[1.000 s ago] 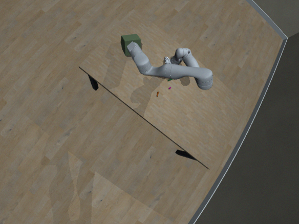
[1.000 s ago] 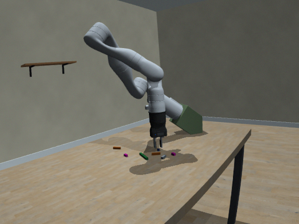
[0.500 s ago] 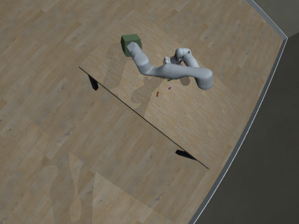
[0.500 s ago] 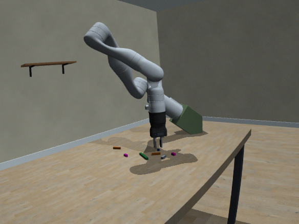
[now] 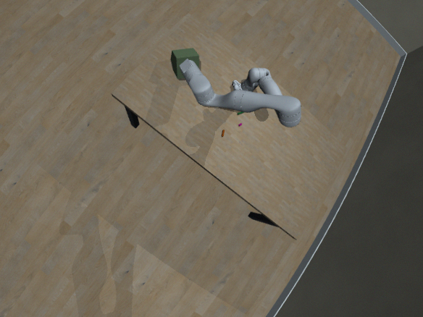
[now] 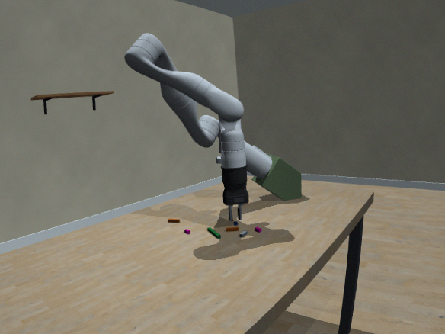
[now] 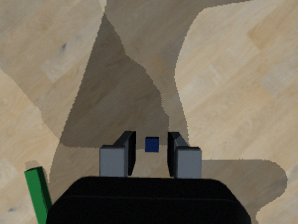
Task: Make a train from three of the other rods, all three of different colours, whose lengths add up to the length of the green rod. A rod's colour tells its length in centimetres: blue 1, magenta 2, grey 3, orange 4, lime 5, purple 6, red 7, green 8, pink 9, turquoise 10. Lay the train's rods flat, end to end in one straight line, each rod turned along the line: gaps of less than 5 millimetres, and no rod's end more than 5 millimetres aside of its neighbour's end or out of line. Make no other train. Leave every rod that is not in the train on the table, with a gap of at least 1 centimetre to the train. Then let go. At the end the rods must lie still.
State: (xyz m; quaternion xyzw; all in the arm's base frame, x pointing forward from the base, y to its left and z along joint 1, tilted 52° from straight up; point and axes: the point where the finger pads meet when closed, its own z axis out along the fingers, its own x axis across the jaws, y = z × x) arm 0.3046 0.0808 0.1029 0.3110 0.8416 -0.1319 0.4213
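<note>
A small blue rod lies on the table right below my gripper. The gripper points straight down, a little above the table. Its fingers stand on either side of the blue rod with a gap on each side, so it is open. The green rod lies just to the left. An orange rod, a grey rod and a magenta rod lie close in front of the gripper.
A second orange rod and a second magenta rod lie further left. The arm's green base block stands at the back. The table's edge runs along the right.
</note>
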